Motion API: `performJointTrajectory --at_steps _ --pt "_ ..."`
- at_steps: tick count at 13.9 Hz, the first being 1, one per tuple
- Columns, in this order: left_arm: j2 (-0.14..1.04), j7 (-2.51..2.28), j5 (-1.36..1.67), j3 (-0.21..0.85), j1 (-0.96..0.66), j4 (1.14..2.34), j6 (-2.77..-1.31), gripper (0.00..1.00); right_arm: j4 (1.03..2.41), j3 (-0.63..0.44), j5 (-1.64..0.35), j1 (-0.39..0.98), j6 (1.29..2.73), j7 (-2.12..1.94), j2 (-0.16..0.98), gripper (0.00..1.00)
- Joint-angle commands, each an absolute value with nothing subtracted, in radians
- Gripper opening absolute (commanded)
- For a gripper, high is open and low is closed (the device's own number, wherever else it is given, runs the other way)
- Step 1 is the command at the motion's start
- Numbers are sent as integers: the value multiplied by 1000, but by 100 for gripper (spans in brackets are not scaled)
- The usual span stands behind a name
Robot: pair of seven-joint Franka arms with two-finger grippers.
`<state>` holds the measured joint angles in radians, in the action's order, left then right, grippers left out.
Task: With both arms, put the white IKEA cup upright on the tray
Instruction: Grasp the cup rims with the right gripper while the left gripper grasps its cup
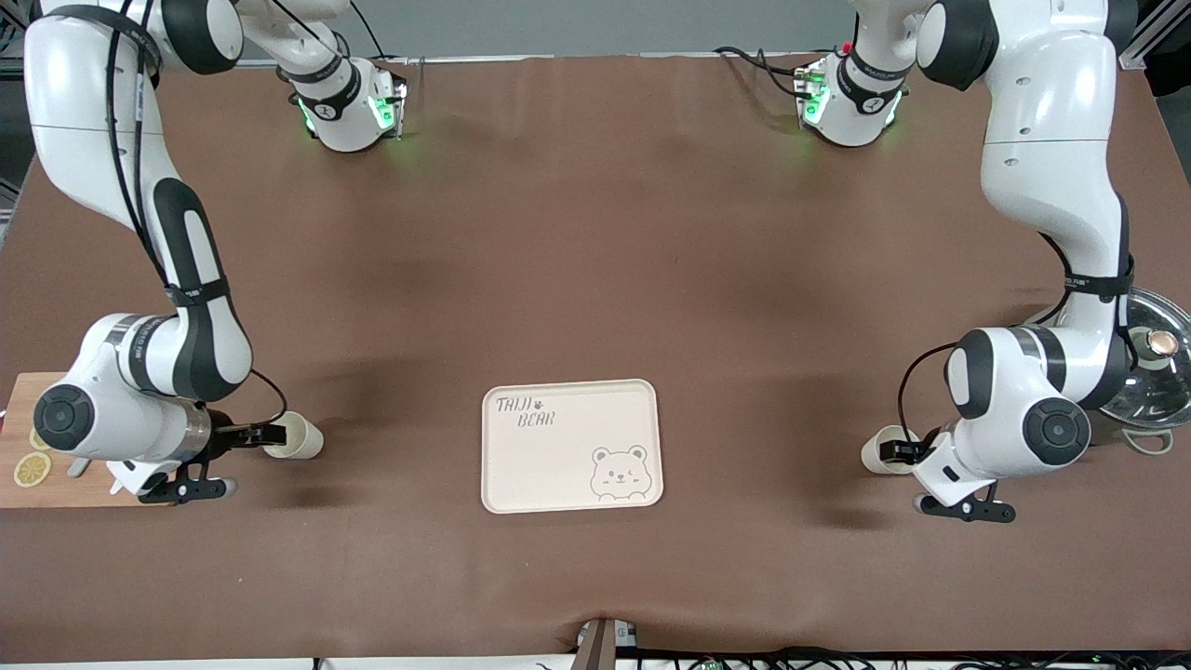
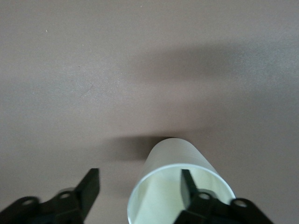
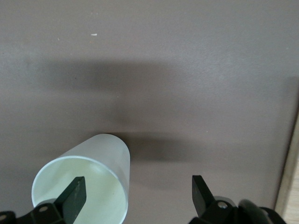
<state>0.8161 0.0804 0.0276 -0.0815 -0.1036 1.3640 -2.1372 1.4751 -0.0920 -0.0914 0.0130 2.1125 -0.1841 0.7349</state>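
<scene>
Two white cups stand upright on the brown table, mouths up. One cup (image 1: 303, 437) is toward the right arm's end. My right gripper (image 1: 275, 435) is open, with one finger inside its mouth and one outside; the right wrist view shows this cup (image 3: 108, 148) and gripper (image 3: 138, 182). The other cup (image 1: 876, 448) is toward the left arm's end. My left gripper (image 1: 899, 452) is open, with one finger inside that cup (image 2: 175, 153); it also shows in the left wrist view (image 2: 140, 176). The cream tray (image 1: 558, 465) lies between them, empty.
A wooden cutting board (image 1: 28, 493) with lemon slices lies at the right arm's end, under that arm's wrist. A pot with a glass lid (image 1: 1154, 372) stands at the left arm's end beside the left arm.
</scene>
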Motion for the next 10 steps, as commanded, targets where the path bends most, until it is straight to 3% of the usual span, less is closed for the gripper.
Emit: performJointTrajectory --at_steps 1,3,6,7,10 --pt "811 75 46 -83 -106 1368 -2148 37 1465 -92 -103 20 2125 -196 756 100" --pt "810 75 48 -83 -106 1368 -2148 19 1465 -92 -103 28 2126 -196 758 100" --pt "802 58 48 -83 -113 1368 -2148 8 1465 -92 -103 32 2125 -196 759 100" --pt "801 34 46 -84 -129 1367 -2148 0 1465 -92 -103 32 2125 -195 759 89" --pt "782 -40 40 -84 -144 1358 -2148 0 1463 -92 -103 35 2123 -195 759 61"
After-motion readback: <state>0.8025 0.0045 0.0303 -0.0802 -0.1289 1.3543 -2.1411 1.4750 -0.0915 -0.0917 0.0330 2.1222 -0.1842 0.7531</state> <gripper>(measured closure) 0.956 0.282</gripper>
